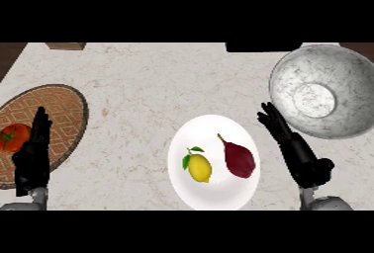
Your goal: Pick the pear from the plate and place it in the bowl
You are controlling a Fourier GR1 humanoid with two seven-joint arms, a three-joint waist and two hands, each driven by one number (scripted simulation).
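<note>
A dark red pear [239,158] lies on the right half of a white plate [214,197], stem pointing up-left. Beside it on the plate's left half sits a yellow lemon [199,167] with green leaves. A large marbled grey bowl [288,69] stands at the upper right with nothing inside. My right hand [292,146] is open, fingers straight, just right of the plate and below the bowl, touching neither fruit. My left hand [33,155] is open at the far left, fingers up, over a woven mat.
A round brown woven mat [62,106] lies at the left edge with a red tomato [13,137] on it, partly behind my left hand. A wooden block [66,46] and a dark object [263,47] sit at the counter's far edge.
</note>
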